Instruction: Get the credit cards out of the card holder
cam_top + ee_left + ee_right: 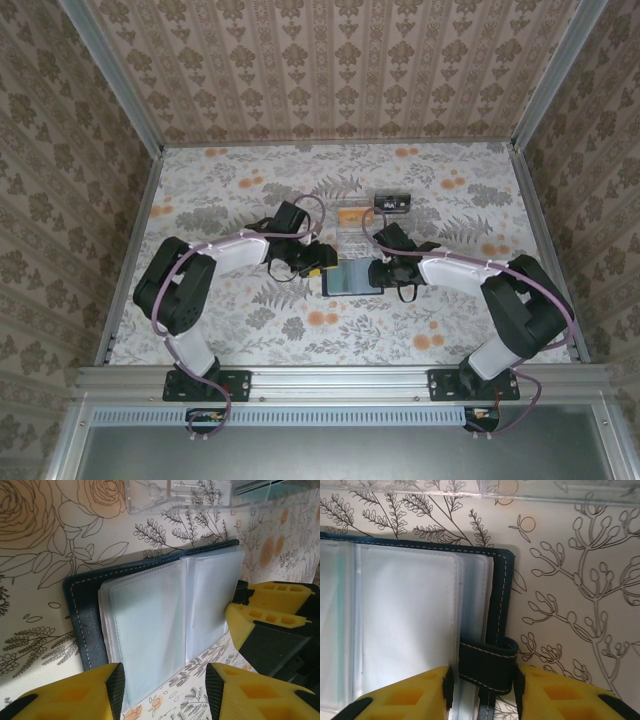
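Note:
The card holder lies open on the table between both grippers, dark blue cover down, clear sleeve pages up. My left gripper is open, its yellow fingers either side of the near corner of a sleeve page. My right gripper is part open around the holder's small stitched tab at the cover's edge. A faint teal strip shows through a sleeve; I cannot tell whether it is a credit card. The pale card cannot be told apart from the sleeves.
A clear acrylic tray stands just beyond the holder, with a small dark box to its right. A teal flat thing shows behind the tray. The right gripper's yellow fingers sit close to the left gripper.

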Action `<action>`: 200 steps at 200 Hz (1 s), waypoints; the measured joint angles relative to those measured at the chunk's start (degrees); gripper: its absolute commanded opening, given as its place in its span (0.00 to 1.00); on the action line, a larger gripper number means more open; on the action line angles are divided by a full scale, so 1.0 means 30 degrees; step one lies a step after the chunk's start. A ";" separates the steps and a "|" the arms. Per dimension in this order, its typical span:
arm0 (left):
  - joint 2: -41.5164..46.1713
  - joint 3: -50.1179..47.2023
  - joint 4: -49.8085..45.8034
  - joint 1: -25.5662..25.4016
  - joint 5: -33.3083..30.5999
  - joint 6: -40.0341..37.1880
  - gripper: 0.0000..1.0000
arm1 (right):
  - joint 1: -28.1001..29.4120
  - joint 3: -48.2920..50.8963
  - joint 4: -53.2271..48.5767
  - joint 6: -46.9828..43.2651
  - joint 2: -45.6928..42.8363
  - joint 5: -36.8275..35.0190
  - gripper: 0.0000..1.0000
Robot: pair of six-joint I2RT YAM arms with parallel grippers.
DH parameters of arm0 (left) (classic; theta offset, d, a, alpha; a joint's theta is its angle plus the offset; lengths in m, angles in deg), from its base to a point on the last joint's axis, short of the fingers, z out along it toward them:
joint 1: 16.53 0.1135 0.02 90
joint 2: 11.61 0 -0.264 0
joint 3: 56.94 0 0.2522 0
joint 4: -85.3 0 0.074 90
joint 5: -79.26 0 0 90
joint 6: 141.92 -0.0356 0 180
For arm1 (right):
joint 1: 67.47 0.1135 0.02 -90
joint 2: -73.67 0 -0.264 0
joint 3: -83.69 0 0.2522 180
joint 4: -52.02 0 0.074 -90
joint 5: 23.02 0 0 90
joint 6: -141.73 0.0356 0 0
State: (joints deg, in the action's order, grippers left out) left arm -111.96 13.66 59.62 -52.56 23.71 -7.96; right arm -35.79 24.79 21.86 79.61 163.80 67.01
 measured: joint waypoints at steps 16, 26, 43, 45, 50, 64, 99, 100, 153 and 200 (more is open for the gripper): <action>-0.0313 0.0095 -0.0022 0.0000 0.0117 -0.0051 0.45 | 0.0073 0.0000 0.0109 0.0226 0.0124 0.0087 0.39; -0.0532 0.0182 -0.0029 0.0000 0.0175 -0.0109 0.45 | 0.0087 0.0000 0.0211 0.0291 0.0153 0.0131 0.39; -0.0823 0.0262 -0.0036 -0.0007 0.0240 -0.0175 0.45 | 0.0117 0.0000 0.0350 0.0342 0.0233 0.0153 0.39; -0.0852 0.0262 -0.0036 -0.0007 0.0248 -0.0182 0.45 | 0.0124 0.0000 0.0357 0.0350 0.0240 0.0153 0.39; -0.0911 0.0270 -0.0044 -0.0007 0.0262 -0.0219 0.45 | 0.0131 0.0000 0.0379 0.0357 0.0248 0.0153 0.39; -0.1064 0.0335 -0.0182 -0.0044 0.0284 -0.0284 0.44 | 0.0146 0.0000 0.0415 0.0364 0.0248 0.0153 0.39; -0.1326 0.0590 -0.0729 -0.0124 0.0306 -0.0583 0.42 | 0.0146 0.0000 0.0430 0.0364 0.0255 0.0153 0.39; -0.1326 0.0590 -0.0736 -0.0124 0.0306 -0.0590 0.42 | 0.0146 0.0000 0.0430 0.0364 0.0255 0.0153 0.39; -0.1326 0.0605 -0.1399 -0.0124 0.0073 -0.0838 0.41 | 0.0160 0.0000 0.0503 0.0364 0.0335 0.0153 0.39; -0.1545 0.0867 -0.1734 -0.0146 0.0095 -0.1020 0.42 | 0.0160 0.0000 0.0510 0.0372 0.0372 0.0160 0.39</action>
State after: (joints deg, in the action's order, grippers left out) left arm -116.60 16.26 54.42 -52.99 24.00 -11.02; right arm -35.31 24.79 23.39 80.72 164.91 67.49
